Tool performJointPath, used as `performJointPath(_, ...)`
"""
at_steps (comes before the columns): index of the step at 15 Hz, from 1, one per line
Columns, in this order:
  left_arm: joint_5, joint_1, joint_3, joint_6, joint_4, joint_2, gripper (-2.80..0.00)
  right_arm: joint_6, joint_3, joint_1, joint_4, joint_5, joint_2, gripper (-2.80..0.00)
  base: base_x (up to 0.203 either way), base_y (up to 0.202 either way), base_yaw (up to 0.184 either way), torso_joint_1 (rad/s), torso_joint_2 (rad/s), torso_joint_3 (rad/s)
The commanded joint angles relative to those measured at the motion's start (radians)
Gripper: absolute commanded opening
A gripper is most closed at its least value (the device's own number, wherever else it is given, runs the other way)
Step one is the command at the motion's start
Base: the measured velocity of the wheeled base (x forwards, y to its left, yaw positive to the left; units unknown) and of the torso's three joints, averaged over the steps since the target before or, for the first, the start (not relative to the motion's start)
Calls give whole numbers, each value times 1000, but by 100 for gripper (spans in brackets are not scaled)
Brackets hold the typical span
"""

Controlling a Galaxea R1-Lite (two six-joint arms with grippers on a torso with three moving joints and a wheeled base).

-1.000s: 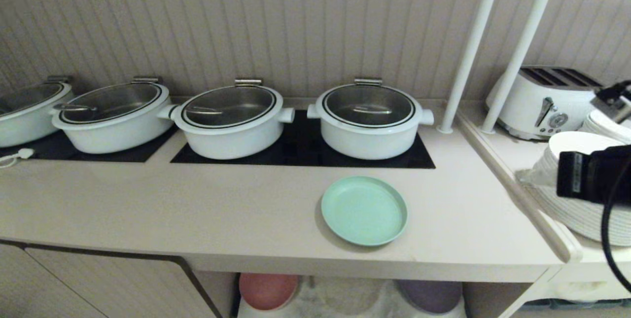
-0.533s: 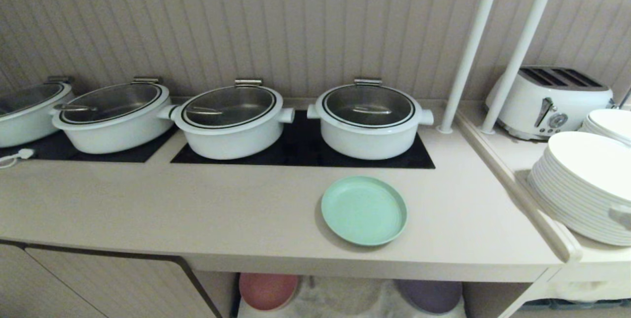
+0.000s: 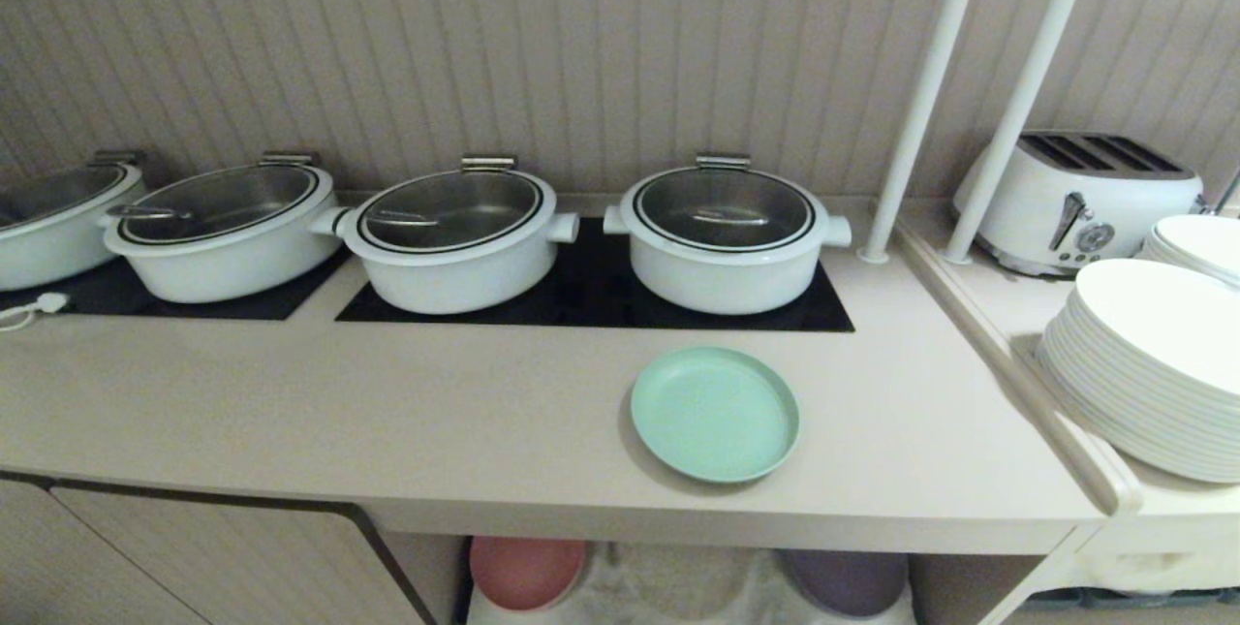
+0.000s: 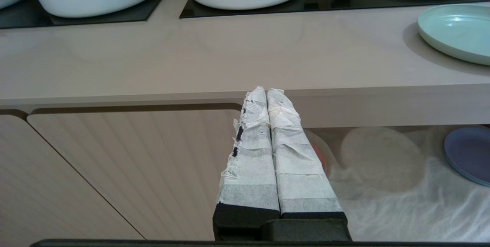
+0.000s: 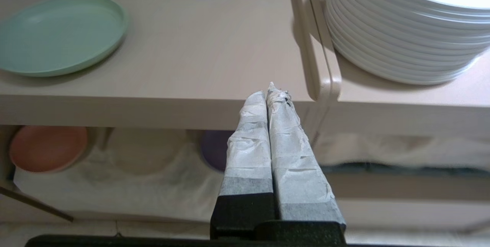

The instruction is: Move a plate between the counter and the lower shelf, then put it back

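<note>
Neither arm shows in the head view. The left gripper (image 4: pixel 267 90) hangs in front of the counter (image 4: pixel 214 63), below its front edge, its two tape-wrapped fingers (image 4: pixel 252 155) pressed together with nothing between them. The right gripper (image 5: pixel 270 94) sits likewise before the counter's front edge, near its right end, its taped fingers (image 5: pixel 249 151) closed flat against each other and empty.

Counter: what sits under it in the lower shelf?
Under the counter, the lower shelf holds a wrinkled white cloth, a pink plate and a purple plate. The counter's edge hides the shelf's back.
</note>
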Motion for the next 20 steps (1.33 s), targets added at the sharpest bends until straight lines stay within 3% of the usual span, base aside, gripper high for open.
performJointPath(1, 0, 0, 0, 0, 0, 0, -280, -10, 40, -26, 40, 27, -163, -280, 0, 0, 0, 0, 0, 0)
performJointPath(4, 0, 0, 0, 0, 0, 0, -280, -14, 44, -30, 201, 42, -319, -280, 0, 0, 0, 0, 0, 0)
performJointPath(6, 0, 0, 0, 0, 0, 0, -280, -7, 44, -27, 228, 67, -394, -280, 0, 0, 0, 0, 0, 0)
performJointPath(20, 0, 0, 0, 0, 0, 0, -280, -8, 45, -27, 228, 76, -434, -280, 0, 0, 0, 0, 0, 0)
